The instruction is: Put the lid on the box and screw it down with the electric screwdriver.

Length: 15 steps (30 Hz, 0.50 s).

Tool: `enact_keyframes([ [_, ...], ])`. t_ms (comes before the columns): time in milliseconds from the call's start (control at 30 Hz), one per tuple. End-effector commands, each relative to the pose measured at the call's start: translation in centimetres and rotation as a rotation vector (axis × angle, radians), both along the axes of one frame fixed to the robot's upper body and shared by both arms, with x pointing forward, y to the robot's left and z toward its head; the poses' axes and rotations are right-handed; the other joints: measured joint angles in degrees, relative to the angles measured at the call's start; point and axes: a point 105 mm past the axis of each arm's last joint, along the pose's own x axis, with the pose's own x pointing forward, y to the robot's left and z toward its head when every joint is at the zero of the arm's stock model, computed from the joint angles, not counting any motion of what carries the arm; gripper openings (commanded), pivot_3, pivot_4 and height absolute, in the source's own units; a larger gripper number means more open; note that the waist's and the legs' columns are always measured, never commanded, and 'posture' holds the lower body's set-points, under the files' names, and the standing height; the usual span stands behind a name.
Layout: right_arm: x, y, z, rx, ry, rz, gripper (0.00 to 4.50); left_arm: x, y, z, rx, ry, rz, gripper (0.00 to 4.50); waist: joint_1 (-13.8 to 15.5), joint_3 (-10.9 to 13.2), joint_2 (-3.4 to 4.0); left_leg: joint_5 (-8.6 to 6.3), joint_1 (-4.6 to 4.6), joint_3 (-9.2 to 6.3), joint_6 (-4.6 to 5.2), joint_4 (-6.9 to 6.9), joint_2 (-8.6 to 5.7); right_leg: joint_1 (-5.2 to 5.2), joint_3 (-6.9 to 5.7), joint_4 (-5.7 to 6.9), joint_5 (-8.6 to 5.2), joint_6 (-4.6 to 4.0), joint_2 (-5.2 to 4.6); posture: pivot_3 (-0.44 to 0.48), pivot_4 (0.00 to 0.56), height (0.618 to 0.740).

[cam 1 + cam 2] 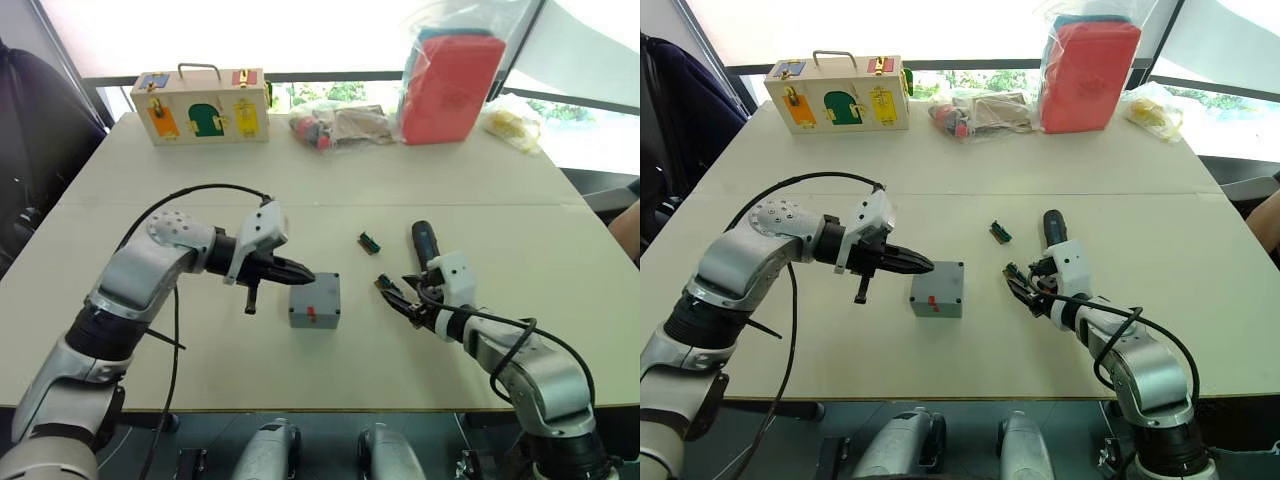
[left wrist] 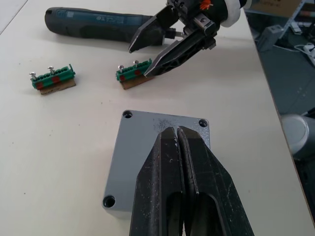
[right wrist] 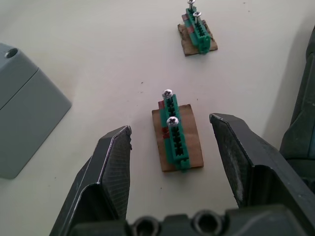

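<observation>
Lid (image 2: 162, 129) seated on box (image 1: 314, 303) at table centre | left gripper (image 1: 300, 274) fingers together, over lid | right gripper (image 3: 172, 142) fingers apart, straddling screw strip (image 3: 176, 139) | screwdriver (image 1: 424, 243) lying unused | screwing pending

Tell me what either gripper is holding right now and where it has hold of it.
Nothing is held. The right gripper is open astride a green screw strip; the left gripper is shut and empty over the lid on the box.
</observation>
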Motion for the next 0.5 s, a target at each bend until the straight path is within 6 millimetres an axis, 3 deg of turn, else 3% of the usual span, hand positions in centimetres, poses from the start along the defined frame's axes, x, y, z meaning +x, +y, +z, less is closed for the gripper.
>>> enact_keyframes([
  [33, 0.38, 0.05, 1.11, 0.008, -0.048, 0.004, 2.71, -0.07, 0.12, 0.43, 0.002, -0.047, -0.002, 0.00, 0.0, 0.0, 0.00, 0.00, 0.00, 0.00, 0.00, 0.00, 0.00, 0.00, 0.00, 0.00, 0.00, 0.00, 0.00, 0.000, 0.150, 0.740],
  [267, 0.65, 0.36, 1.04, 0.007, -0.052, 0.019, 2.71, -0.01, 0.15, 0.18, 0.000, -0.048, 0.010, 0.00, 0.0, 0.0, 0.00, 0.00, 0.00, 0.00, 0.00, 0.01, 0.00, 0.00, -0.01, 0.00, 0.00, 0.01, 0.01, 0.000, 0.150, 0.740],
  [400, 0.90, 0.30, 1.04, 0.009, -0.054, 0.012, 1.67, -0.14, 0.20, -0.22, 0.013, -0.050, 0.008, 0.00, -0.1, 0.0, 0.00, 0.00, 0.00, 0.00, 0.00, 0.01, 0.00, 0.01, -0.01, 0.01, 0.01, 0.01, 0.01, 0.000, 0.150, 0.740],
  [500, 0.95, 0.29, 0.93, 0.005, -0.053, 0.010, 0.38, -0.18, 0.21, -0.28, 0.011, -0.048, 0.008, 0.00, 0.0, 0.0, 0.00, 0.00, 0.00, 0.00, 0.00, 0.01, 0.00, 0.00, -0.01, 0.02, 0.01, 0.02, 0.01, 0.000, 0.150, 0.740],
])
